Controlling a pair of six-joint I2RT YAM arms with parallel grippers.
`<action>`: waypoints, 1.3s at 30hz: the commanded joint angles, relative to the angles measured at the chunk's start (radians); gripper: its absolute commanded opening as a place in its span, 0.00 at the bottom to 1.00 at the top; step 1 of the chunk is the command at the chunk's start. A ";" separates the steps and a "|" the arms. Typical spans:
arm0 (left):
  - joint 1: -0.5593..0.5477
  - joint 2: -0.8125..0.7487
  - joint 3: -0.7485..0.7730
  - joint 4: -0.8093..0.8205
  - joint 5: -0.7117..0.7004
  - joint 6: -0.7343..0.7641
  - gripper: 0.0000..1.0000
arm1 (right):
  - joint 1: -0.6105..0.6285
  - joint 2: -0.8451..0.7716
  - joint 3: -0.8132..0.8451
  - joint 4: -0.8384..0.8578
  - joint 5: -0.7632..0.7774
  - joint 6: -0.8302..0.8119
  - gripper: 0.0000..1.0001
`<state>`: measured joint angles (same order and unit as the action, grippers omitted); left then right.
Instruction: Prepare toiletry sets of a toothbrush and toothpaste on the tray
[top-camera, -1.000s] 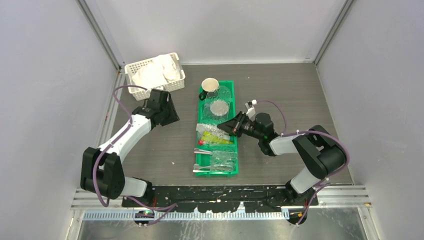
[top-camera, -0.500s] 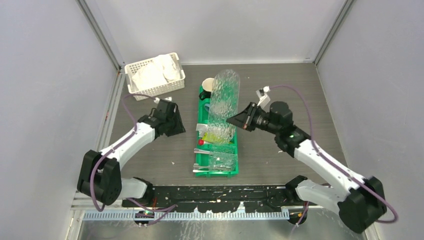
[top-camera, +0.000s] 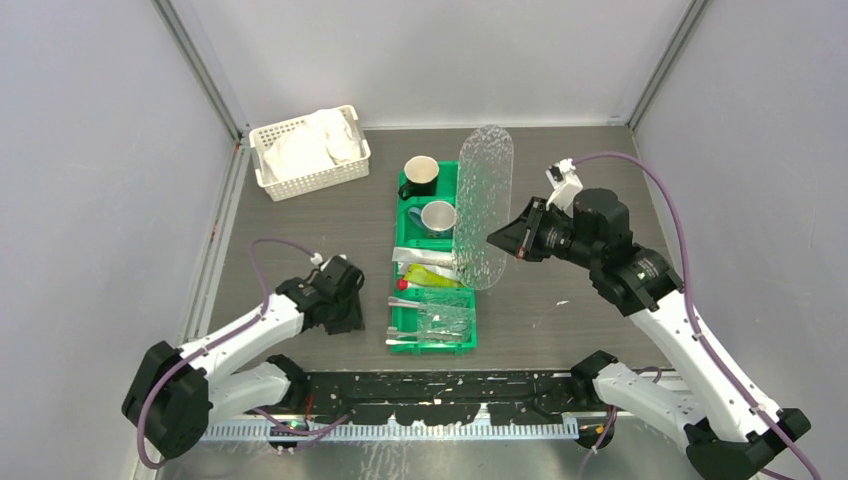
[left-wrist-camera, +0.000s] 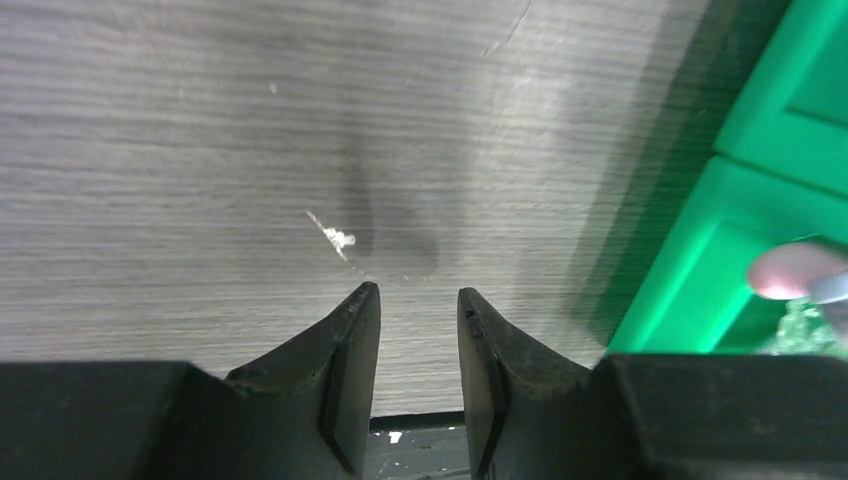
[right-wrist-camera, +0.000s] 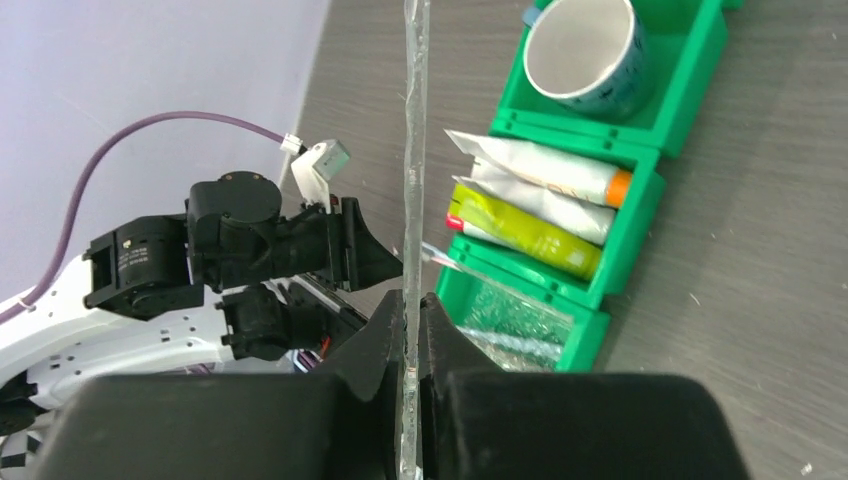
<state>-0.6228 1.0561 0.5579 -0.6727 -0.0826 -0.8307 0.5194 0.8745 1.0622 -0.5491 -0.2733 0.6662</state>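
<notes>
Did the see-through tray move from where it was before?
Yes. The clear tray, pinched by the right hand, rose off the green bin and swung to its right edge.

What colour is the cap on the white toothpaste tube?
Orange cap, clearest in the right wrist view.

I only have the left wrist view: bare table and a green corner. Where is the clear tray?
Observer: The right gripper holds the clear tray on edge, raised near the green bin.
Operator: Is the grip secure?
Observer: The right wrist view shows both fingers pinched on its edge.
Operator: And the toothpaste?
Observer: The white tube and the yellow-green tube lie side by side in one bin compartment.
</notes>
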 joint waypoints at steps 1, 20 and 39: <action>-0.053 0.013 -0.040 0.032 -0.033 -0.073 0.35 | -0.005 -0.041 0.036 -0.040 0.027 -0.030 0.01; -0.550 0.738 0.420 0.289 -0.133 -0.271 0.35 | -0.006 -0.066 0.314 -0.359 0.140 -0.172 0.01; -0.473 1.315 1.231 0.201 -0.023 -0.093 0.34 | -0.006 -0.134 0.405 -0.537 0.265 -0.240 0.01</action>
<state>-1.1549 2.2658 1.7489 -0.3927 -0.1085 -0.9783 0.5148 0.7452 1.4441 -1.1164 -0.0273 0.4469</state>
